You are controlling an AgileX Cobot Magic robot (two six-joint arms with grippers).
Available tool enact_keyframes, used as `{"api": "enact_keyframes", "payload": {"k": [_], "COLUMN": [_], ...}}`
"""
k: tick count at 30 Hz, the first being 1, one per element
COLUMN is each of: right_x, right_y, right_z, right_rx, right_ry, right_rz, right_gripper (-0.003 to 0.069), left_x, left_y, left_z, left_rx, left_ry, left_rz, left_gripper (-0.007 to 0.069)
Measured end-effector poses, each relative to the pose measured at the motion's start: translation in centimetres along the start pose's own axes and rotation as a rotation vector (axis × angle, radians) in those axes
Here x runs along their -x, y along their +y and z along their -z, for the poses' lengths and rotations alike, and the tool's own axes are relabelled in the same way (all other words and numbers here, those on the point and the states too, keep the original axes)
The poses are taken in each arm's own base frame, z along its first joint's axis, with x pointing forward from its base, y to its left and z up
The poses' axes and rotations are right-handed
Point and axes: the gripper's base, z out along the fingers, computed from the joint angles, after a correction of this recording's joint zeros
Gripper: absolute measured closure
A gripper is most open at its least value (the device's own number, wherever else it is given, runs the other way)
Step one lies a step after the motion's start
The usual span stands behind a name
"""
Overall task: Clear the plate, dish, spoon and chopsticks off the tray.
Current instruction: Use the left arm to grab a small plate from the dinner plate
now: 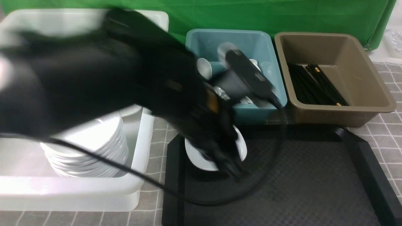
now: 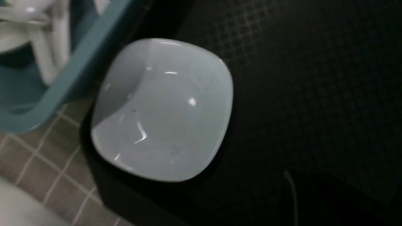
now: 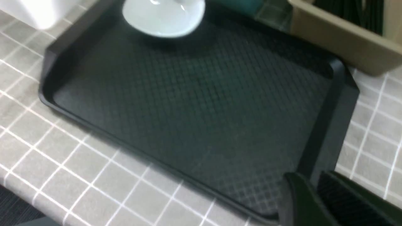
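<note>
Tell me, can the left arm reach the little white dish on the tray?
Probably yes. The left arm hangs right over the dish at the far left corner of the tray, and nothing lies in it. The jaws stand almost shut.

The dish (image 2: 163,110) just beside the left gripper (image 1: 234,171) is glossy white, ceramic by its look, smooth with sharp highlights. Under it the tray (image 3: 188,94) is matt black plastic, its floor rough with a diamond pattern, its rim smooth. Beyond the gripper, the teal bin (image 1: 204,44) and the brown bin (image 1: 355,62) are smooth plastic with a dull sheen. The surface (image 1: 386,131) wears grey checked cloth.
</note>
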Motion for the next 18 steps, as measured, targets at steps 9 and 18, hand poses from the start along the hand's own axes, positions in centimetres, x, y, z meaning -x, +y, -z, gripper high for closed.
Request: {"api": "enact_keyframes", "payload": {"k": [9, 18], "right_x": [-0.1, -0.1], "right_y": [0.0, 0.0], "right_z": [0.0, 0.0], "right_rx": [-0.003, -0.003], "right_ry": [0.013, 0.013], "right_rz": [-0.005, -0.001], "right_gripper": [0.0522, 0.0515], "left_x": [4.1, 4.0], "left_y": [0.1, 1.2], "left_z": [-10.1, -14.8], "left_rx": [0.020, 0.101], "left_ry": [0.084, 0.146], "left_rz": [0.149, 0.171], "left_gripper": [0.0210, 0.0197]}}
